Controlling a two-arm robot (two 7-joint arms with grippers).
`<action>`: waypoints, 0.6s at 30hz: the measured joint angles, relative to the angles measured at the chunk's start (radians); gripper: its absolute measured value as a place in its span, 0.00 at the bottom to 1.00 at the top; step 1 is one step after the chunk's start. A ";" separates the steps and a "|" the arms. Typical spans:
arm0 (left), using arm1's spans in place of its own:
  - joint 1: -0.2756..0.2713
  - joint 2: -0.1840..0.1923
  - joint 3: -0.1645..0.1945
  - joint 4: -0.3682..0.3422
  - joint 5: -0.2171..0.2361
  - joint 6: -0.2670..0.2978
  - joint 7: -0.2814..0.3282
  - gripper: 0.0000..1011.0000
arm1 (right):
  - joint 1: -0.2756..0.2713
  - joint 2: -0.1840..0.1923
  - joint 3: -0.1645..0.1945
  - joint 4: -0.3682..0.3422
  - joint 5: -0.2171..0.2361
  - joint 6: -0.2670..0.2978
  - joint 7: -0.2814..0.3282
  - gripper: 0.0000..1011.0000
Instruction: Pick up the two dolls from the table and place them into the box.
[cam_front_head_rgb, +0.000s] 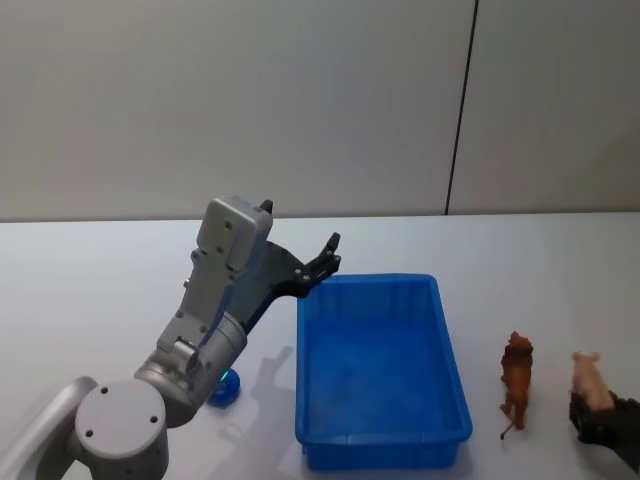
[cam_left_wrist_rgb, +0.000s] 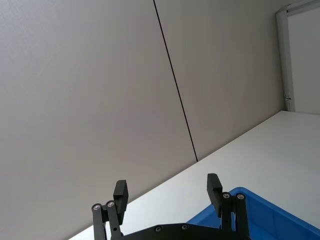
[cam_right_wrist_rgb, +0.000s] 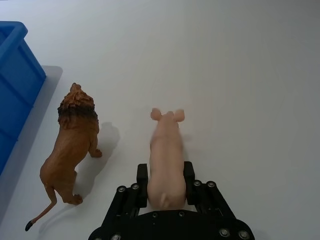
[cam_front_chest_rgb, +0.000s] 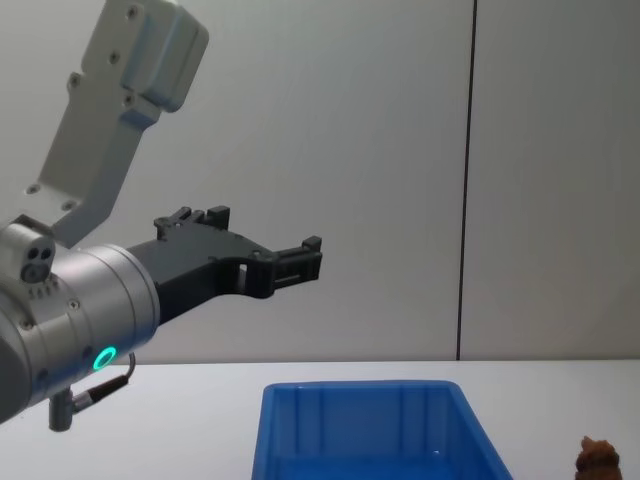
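The right gripper (cam_right_wrist_rgb: 166, 176) is closed on the pink pig (cam_right_wrist_rgb: 166, 150) beside the brown lion (cam_right_wrist_rgb: 72, 145), while the left gripper (cam_left_wrist_rgb: 167, 187) hangs wide open, empty, near the blue box (cam_front_head_rgb: 372, 279).

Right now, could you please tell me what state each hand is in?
Left hand: open, holding nothing.
Right hand: closed on the pink pig.

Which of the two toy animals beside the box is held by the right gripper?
The pink pig: the right gripper is closed on its hindquarters. The brown lion stands free on the table, between the pig and the blue box.
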 joint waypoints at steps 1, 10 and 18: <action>0.000 0.000 0.000 0.000 0.000 0.000 0.000 0.99 | 0.000 -0.001 0.001 0.000 0.001 0.000 0.000 0.42; 0.000 0.000 0.000 0.000 0.000 0.000 0.000 0.99 | -0.004 0.000 0.007 -0.014 -0.009 -0.019 -0.003 0.38; 0.000 0.000 0.000 0.000 0.000 0.000 0.000 0.99 | -0.008 0.005 0.011 -0.042 -0.043 -0.067 -0.002 0.38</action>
